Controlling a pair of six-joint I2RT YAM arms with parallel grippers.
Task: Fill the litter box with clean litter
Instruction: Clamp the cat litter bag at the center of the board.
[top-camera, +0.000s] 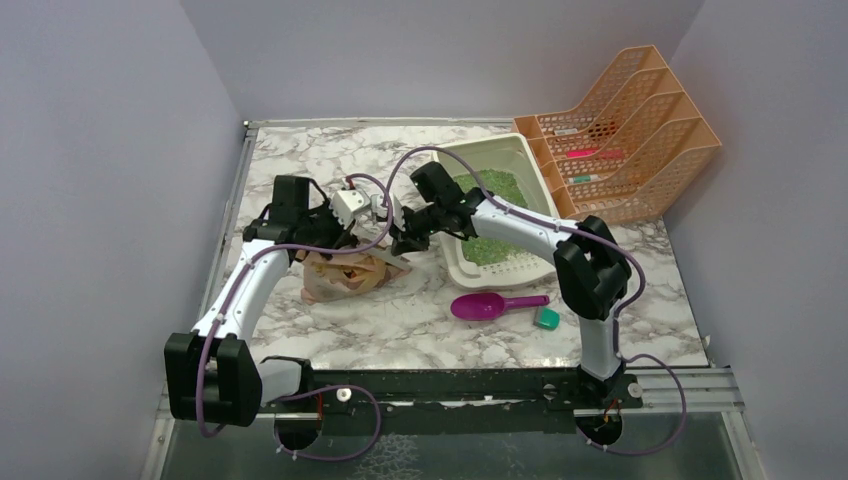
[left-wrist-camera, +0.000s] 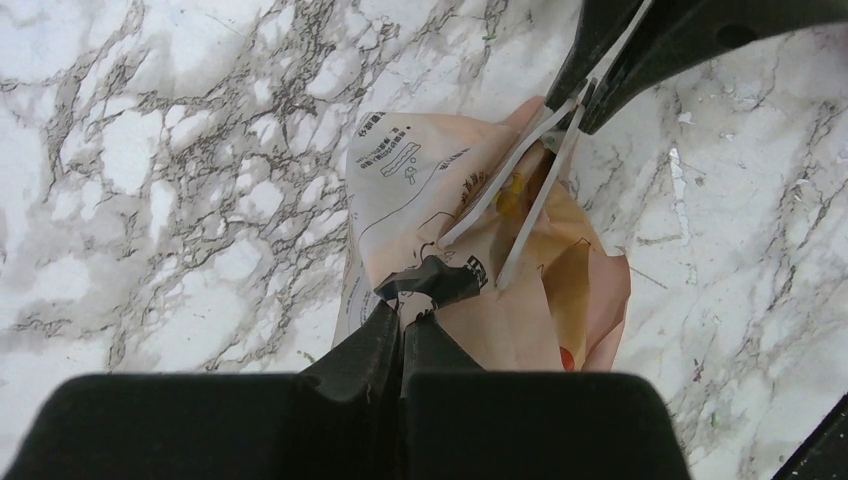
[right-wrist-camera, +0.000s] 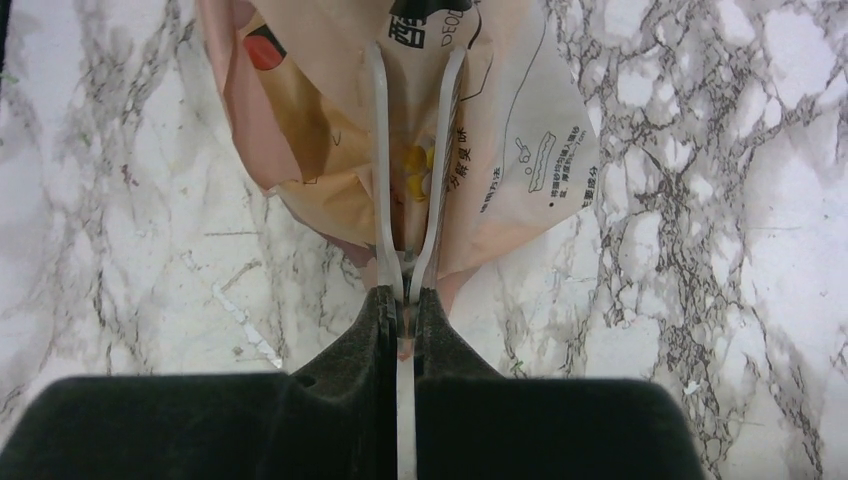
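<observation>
Holding the paper bag (top-camera: 345, 272) mid-frame, my left jaws clamp its edge, right jaws its white handle (right-wrist-camera: 378, 150). Handle may tear, spilling short of the litter box (top-camera: 520, 150) right of centre, where clean litter (top-camera: 495, 190) lies.

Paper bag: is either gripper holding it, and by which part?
Both. The left gripper pinches the paper bag at an edge; the right gripper pinches its white handle straps.

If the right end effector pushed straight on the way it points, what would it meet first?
The paper bag: the right end effector is shut on its white handle, with the bag body directly ahead. Depth beyond is unclear.
</observation>
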